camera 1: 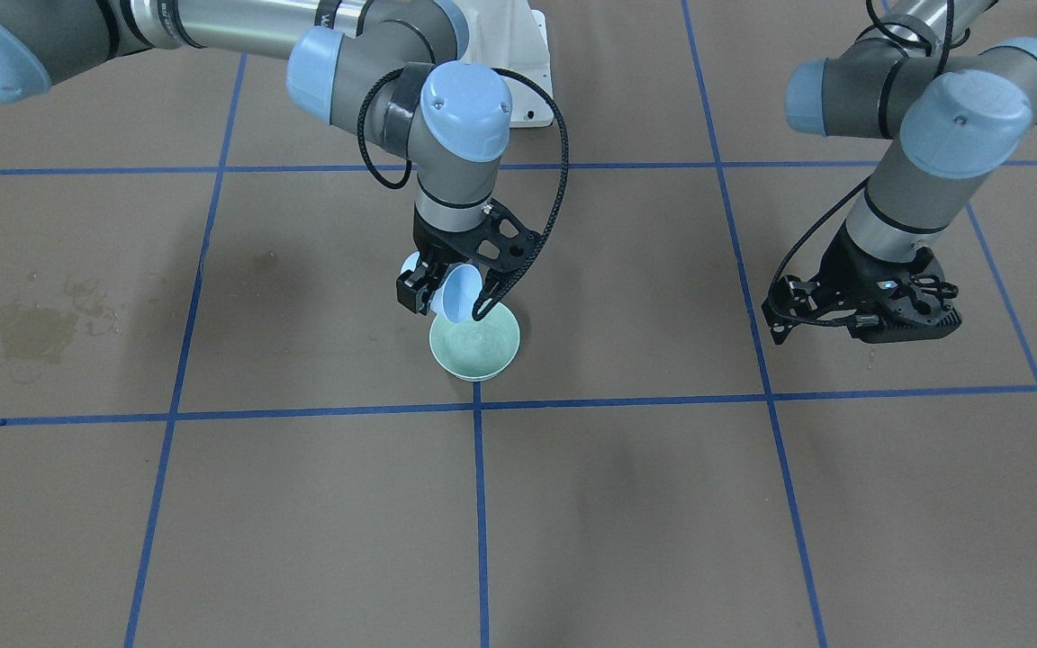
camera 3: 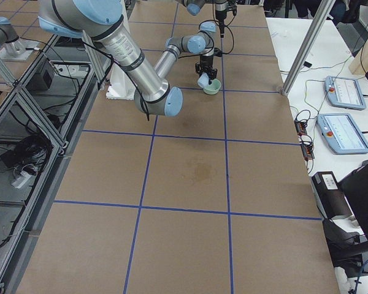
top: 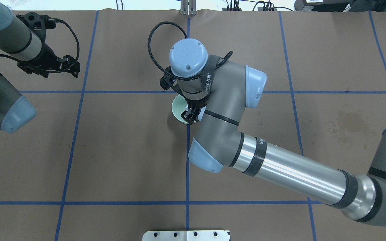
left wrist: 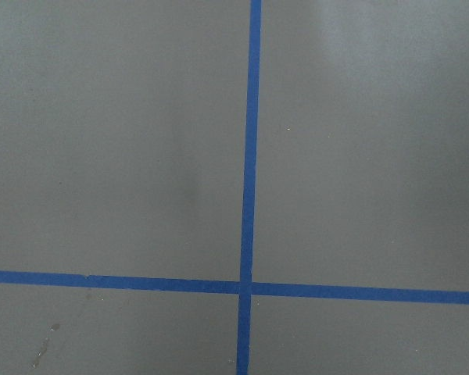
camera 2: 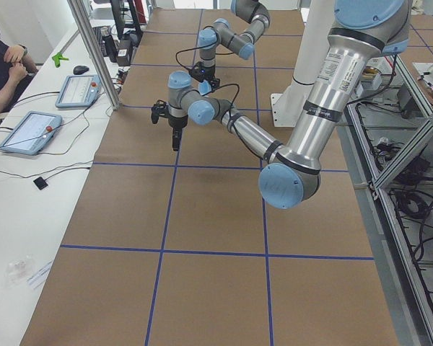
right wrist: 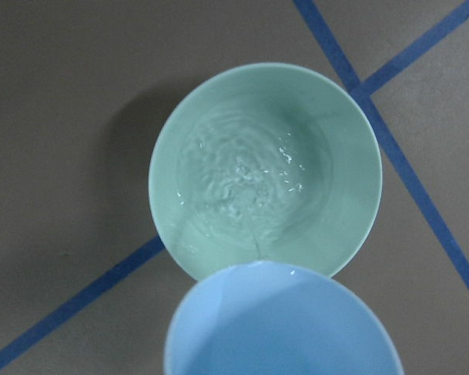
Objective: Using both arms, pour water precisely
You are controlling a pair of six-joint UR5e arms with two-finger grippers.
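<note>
Right wrist-mounted view: a blue cup [right wrist: 281,320] tips over a green bowl [right wrist: 352,203] (water [right wrist: 242,180] rippling inside). The right gripper [camera 1: 446,306] has its jaws closed on the cup. The left gripper [camera 1: 861,315] hangs well apart; I cannot tell how its jaws stand

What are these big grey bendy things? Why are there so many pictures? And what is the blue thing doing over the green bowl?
They are two robot arms at a brown table. Six cameras photographed them at the same moment. One faces the robot, one looks down from behind it, one sits at each end of the table, and one is on each wrist.

The right arm ends in a pincher, the right gripper. It is closed on a light blue cup. The cup is tipped over a green bowl, and the right wrist camera shows water rippling inside the bowl.

The left arm hangs off to the side. Its left gripper seems to hold nothing, and I can't tell if it is open. Its wrist camera sees only table and blue tape lines.
</note>
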